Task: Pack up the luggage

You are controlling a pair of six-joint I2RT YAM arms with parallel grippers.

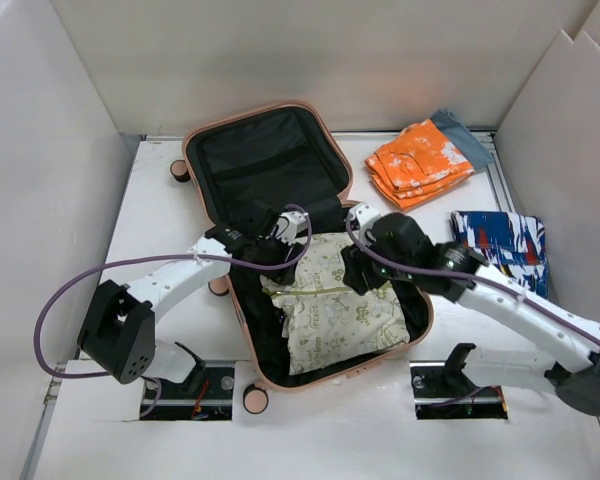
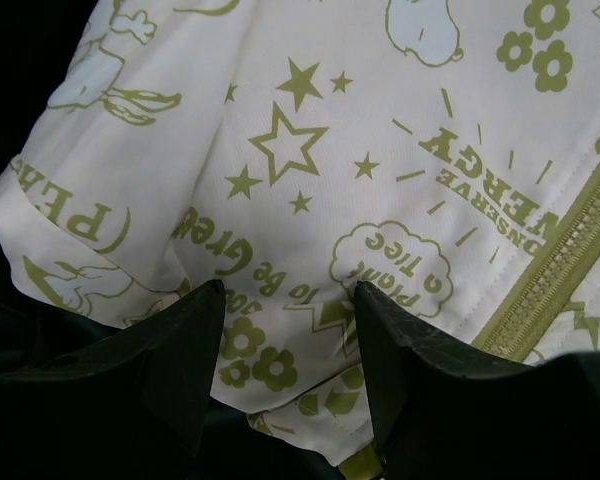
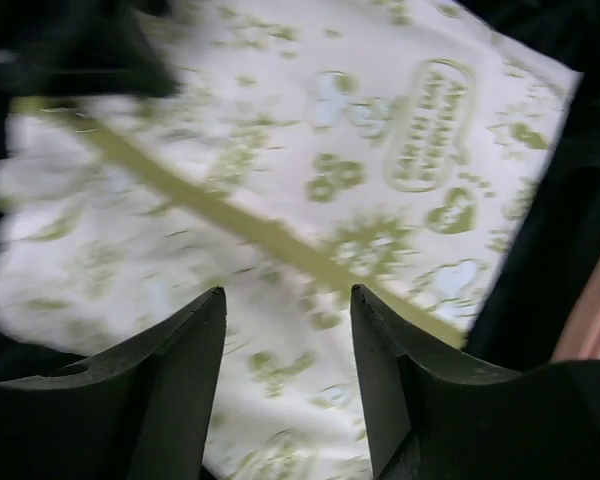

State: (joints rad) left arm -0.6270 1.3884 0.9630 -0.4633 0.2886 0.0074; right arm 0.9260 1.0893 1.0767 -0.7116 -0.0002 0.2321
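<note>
Arms both bent inward over the luggage — left pincer and right pincer each stood wide above the white top.

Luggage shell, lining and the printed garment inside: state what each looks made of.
Luggage shell: looks like hard plastic, smooth pale pink, rigid rounded rim. Lining: matte black fabric, apparently. Garment: soft cloth, cream with green print, creased, stitched zipper.
</note>
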